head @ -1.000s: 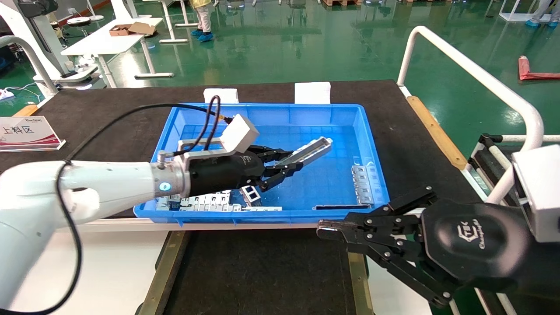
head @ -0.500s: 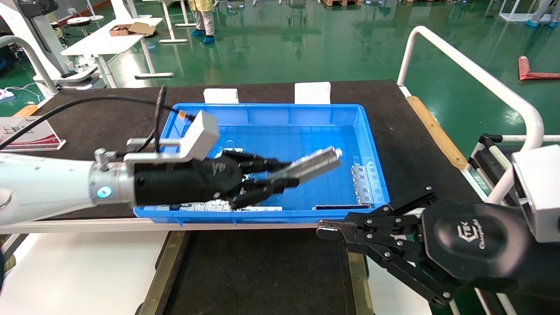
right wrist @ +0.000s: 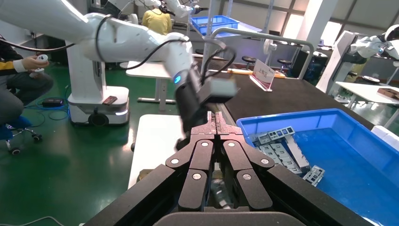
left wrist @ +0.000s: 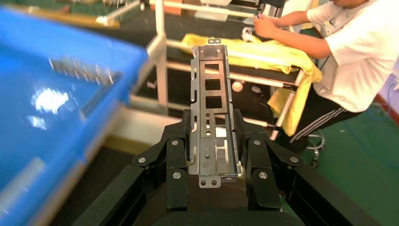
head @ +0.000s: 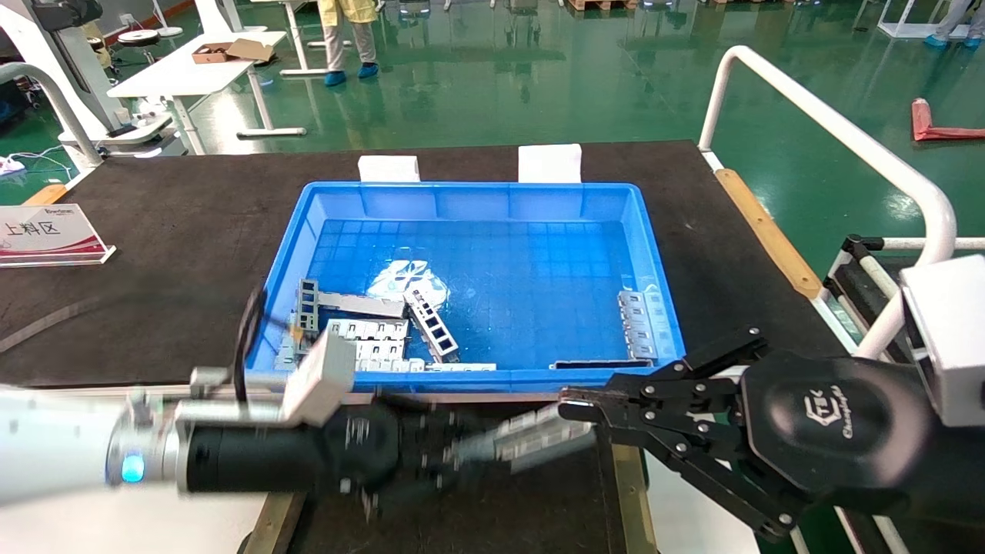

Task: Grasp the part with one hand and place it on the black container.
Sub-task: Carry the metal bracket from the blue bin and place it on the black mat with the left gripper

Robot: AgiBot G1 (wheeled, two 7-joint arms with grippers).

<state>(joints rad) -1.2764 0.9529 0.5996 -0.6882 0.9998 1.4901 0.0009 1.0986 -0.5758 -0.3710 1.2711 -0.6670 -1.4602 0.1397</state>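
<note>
My left gripper is shut on the part, a slim silver-grey channel bar with rectangular cutouts. It holds the part above the near-side black container, just in front of the blue bin's front wall. In the left wrist view the part sits lengthwise between the gripper's two jaws and sticks out past them. My right gripper is shut and empty at the container's right brass strip, its tip close to the part's far end. It also shows in the right wrist view.
The blue bin stands behind the container and holds several grey plates, a ladder-like strip and more pieces at the right. A sign stands at far left. A white rail runs along the right.
My left gripper has carried the part out of the blue bin, toward me, to over the black container. The right arm has not moved.
</note>
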